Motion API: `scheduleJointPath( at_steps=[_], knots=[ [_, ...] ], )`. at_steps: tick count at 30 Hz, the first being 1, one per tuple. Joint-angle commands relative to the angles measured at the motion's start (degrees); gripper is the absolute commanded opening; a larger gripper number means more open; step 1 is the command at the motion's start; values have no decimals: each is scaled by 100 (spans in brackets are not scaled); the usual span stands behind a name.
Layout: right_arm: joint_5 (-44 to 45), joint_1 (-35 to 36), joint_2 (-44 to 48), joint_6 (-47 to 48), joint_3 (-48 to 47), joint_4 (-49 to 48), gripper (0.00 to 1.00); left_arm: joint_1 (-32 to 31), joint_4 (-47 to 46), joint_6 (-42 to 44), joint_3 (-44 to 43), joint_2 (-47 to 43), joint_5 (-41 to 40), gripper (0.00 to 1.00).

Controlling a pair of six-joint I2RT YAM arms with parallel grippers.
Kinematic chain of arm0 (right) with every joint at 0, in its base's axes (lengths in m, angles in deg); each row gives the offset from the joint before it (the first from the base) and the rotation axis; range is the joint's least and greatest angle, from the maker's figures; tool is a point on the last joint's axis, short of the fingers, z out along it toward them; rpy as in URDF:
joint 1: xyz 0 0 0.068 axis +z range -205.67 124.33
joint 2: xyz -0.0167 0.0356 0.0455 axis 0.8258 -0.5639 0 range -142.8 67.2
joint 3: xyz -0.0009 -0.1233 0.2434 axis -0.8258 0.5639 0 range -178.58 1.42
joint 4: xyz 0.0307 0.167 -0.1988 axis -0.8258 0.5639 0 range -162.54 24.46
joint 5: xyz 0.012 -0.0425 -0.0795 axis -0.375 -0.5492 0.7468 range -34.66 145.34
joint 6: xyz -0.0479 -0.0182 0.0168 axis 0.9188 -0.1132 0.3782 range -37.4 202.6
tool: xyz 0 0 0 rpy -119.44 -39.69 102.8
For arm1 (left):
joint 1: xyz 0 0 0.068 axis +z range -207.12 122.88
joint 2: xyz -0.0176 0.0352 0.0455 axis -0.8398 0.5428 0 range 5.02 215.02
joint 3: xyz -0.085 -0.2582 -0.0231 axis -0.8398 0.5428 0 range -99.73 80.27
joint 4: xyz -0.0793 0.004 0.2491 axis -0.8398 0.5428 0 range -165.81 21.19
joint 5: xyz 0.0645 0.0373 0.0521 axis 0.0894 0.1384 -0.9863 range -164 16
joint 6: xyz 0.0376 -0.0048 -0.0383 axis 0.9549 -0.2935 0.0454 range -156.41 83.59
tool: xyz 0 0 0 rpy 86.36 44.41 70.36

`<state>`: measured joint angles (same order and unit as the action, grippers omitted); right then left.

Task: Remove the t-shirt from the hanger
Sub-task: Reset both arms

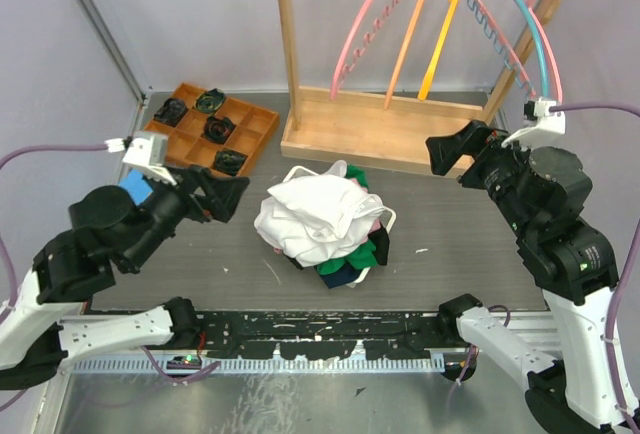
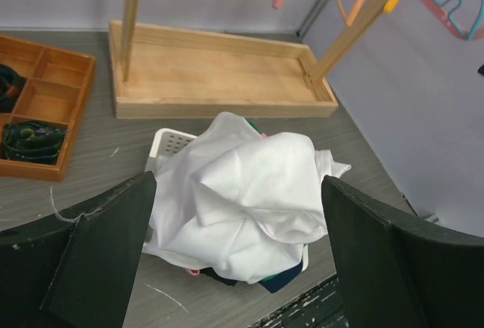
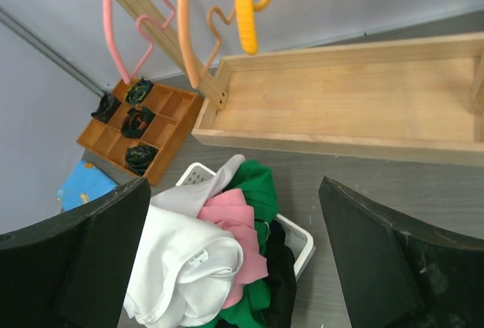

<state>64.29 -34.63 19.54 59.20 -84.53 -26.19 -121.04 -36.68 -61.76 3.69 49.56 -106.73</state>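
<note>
1. Grey wood-grain table (image 1: 450, 254), pale walls behind.
2. Wooden rack (image 1: 370, 134) at the far edge. Five hangers (image 1: 372, 24) counted: two pink, one orange, one yellow, one blue.
3. Left gripper (image 1: 228, 197) is raised, pointing at the pile, jaws wide, holding nothing. Right gripper (image 1: 450, 159) is angled inward, also wide and holding nothing.
4. One white basket (image 2: 170, 143) at mid-table, heaped with clothes.
5. White t-shirt (image 1: 310, 209) lies crumpled on top of the heap.
6. Orange tray (image 1: 262, 124) holds four dark bundles.
7. Shirt label (image 3: 198, 260), print unreadable.

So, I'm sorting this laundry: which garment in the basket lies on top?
The white t-shirt: it is crumpled over the rest, with the pink one, the green one and the black one underneath.
</note>
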Motion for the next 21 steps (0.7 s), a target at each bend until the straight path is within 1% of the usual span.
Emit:
scheduleJointPath(
  at_steps=[1,3,7,11,17,21],
  knots=[
    [309,-7,129,-502,217,29,100,-16,-144,-32,224,-370,-821,98],
    [518,-10,176,-512,264,22,100,-15,133,-107,203,-415,-1187,98],
    [566,-8,165,-451,241,75,100,-17,720,-350,194,-432,-1909,98],
    [556,-11,173,-433,237,76,100,-21,789,-203,297,-480,-2397,98],
    [526,-10,178,-423,268,78,100,-7,626,394,272,-377,-2800,98],
    [466,-4,145,-417,265,76,100,93,506,502,327,-233,-2528,98]
  ],
)
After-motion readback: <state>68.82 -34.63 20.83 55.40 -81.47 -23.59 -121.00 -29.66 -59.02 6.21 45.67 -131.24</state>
